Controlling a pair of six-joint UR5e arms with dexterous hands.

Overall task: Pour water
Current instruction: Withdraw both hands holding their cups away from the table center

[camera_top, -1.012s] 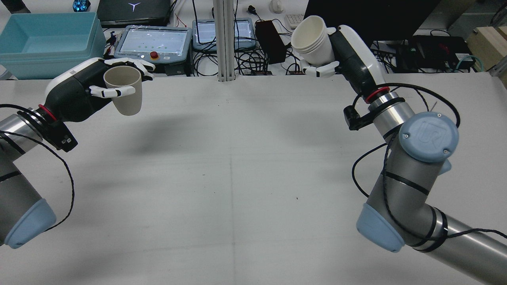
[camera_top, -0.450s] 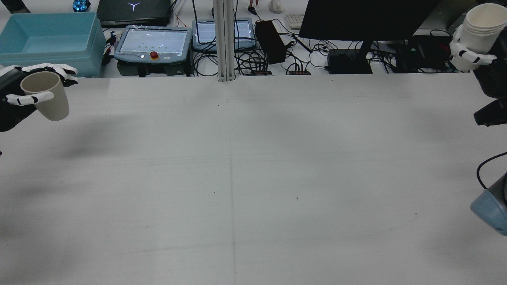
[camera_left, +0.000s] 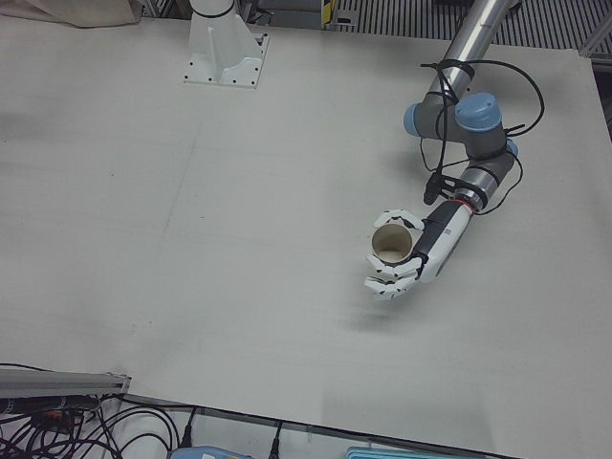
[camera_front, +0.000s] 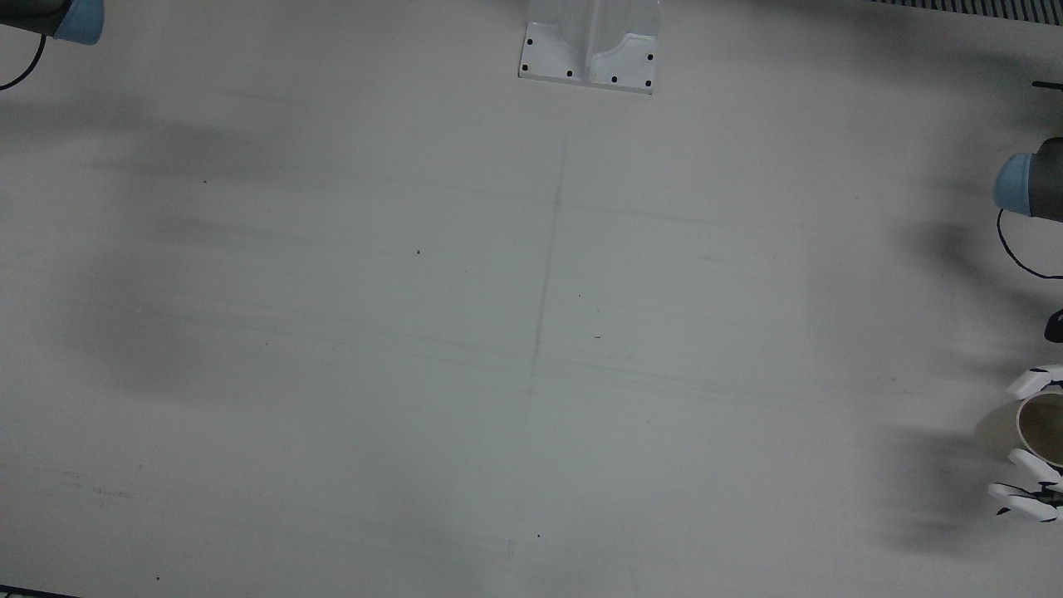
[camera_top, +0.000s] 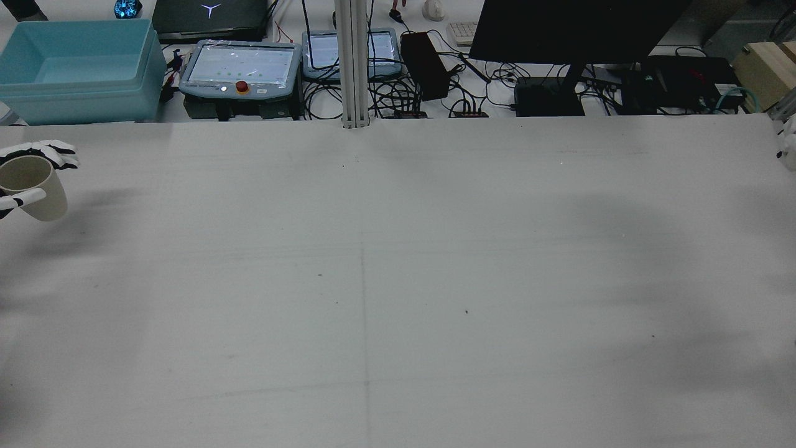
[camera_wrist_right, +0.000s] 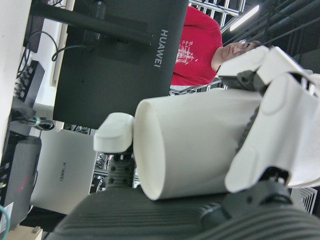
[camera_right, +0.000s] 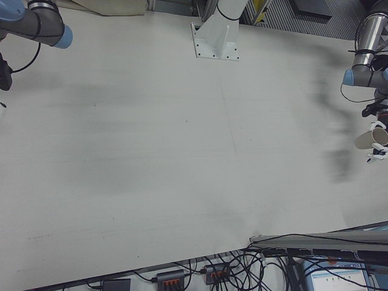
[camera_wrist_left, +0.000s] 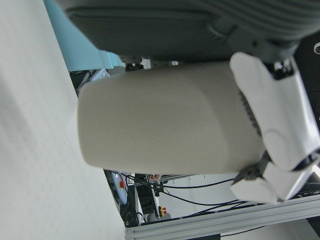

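1. Cups are what this task turns on: a beige cup (camera_left: 392,241) sits in the left hand (camera_left: 409,256), and a white cup (camera_wrist_right: 195,145) sits in the right hand (camera_wrist_right: 272,135).

2. Left hand: its fingers (camera_wrist_left: 280,120) are wrapped around the beige cup near the rim, with the cup's base free. In the left-front view the cup is held clear of the table (camera_left: 191,239), mouth up and close to upright.

3. Right hand: its own camera shows the fingers closed around the white cup's wall, thumb (camera_wrist_right: 114,132) on one side. The rear view catches only a sliver of this hand at the right edge, so I cannot tell the cup's tilt over the table.

4. Position: the two cups are well apart, each near an opposite side edge of the table, with the whole middle bare between them. In the front view the beige cup (camera_front: 1040,428) is cut by the frame edge.

5. Step in hand, as I judge it: carrying the cups, with pouring not yet set up.

6. To do it well, I would bring both hands toward the table's centre, keep the receiving cup upright and steady, and place the pouring cup's lip just above and inside the other's rim before tilting.

7. Tilt slowly; a smooth cup wall could slip in the fingers, so I would keep the grip firm.

8. No water is visible in either cup.
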